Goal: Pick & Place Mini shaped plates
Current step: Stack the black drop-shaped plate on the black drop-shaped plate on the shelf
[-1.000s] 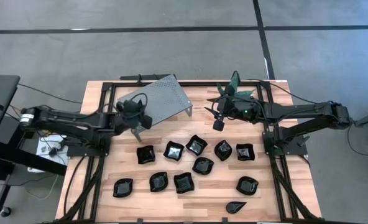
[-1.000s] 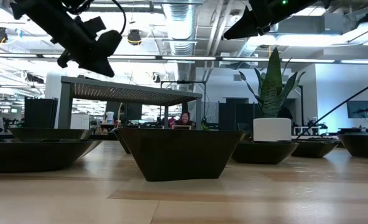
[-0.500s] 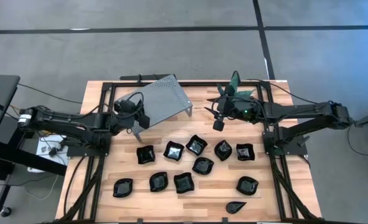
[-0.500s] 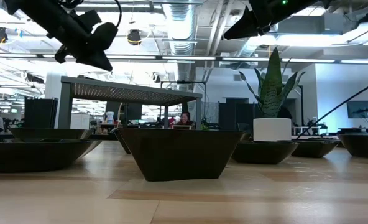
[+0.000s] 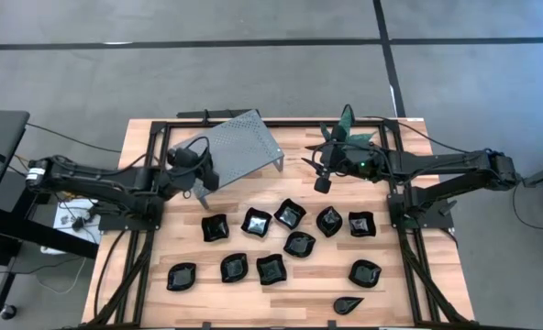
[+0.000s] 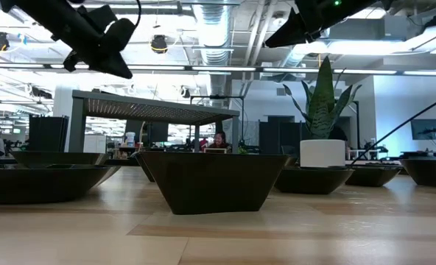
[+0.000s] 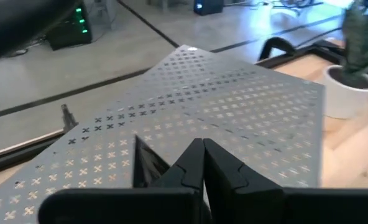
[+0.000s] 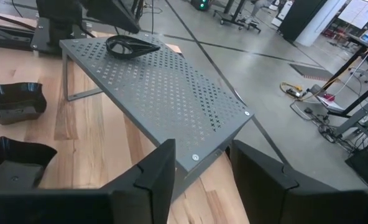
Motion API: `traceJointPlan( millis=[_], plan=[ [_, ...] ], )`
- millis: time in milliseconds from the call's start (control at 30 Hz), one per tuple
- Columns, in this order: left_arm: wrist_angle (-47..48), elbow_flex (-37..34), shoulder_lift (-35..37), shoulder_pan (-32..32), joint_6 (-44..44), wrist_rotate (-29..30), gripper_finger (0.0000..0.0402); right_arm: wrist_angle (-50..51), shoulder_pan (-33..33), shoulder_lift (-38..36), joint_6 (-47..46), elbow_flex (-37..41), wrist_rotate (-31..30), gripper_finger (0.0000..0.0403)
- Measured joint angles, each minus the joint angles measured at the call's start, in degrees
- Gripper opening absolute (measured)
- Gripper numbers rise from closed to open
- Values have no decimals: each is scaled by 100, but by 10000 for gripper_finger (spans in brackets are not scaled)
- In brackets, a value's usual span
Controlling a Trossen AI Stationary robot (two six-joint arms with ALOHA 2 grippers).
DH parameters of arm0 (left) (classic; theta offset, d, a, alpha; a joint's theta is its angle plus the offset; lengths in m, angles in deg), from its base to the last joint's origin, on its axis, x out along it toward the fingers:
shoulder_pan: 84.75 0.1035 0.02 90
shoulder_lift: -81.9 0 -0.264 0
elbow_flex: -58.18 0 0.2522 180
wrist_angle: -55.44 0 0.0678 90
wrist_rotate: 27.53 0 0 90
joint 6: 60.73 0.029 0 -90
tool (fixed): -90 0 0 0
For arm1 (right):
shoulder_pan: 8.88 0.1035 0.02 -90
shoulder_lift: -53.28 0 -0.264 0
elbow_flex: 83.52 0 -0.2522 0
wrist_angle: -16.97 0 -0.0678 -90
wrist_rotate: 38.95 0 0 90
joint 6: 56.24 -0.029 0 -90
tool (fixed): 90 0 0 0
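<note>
High view: the left gripper [image 5: 201, 170] is positioned over the near-left corner of the grey perforated metal stand [image 5: 244, 145], at the far side of the wooden table [image 5: 152, 247]. In the left wrist view its fingers [image 7: 224, 171] are pressed together with nothing between them, directly above the perforated surface. The right gripper [image 5: 324, 181] hangs above the table just beside the spiky green plant [image 5: 347, 128] in its white pot [image 6: 322, 153], with its fingers [image 8: 156, 167] set moderately apart and empty in the right wrist view.

The black mini shaped plates lie on the near half of the table. A far row of five runs from a squarish plate [image 5: 216, 227] to another squarish plate [image 5: 361, 223]. One plate [image 5: 299, 244] sits just behind that row toward the near edge. Three plates form a near-left group, starting at the leftmost plate [image 5: 181, 275]. A further plate [image 5: 365, 272] sits at near right, and a teardrop plate [image 5: 348, 302] lies closest to the near edge.

Right wrist view: one leaf-shaped plate [image 8: 132, 46] rests on top of the stand, near its far end.
</note>
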Motion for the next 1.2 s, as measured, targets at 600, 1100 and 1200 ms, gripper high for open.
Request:
traceJointPlan(
  millis=[600,1100,1200],
  plan=[
    [1036,-132,-19,-179,-838,6,4,33,2,0,-192,-4,0,147],
    [954,-323,-19,-226,-1215,176,4,28,0,0,-89,-4,0,148],
    [687,-323,-13,-302,-1036,233,4,28,0,0,-87,-4,0,150]
  ],
)
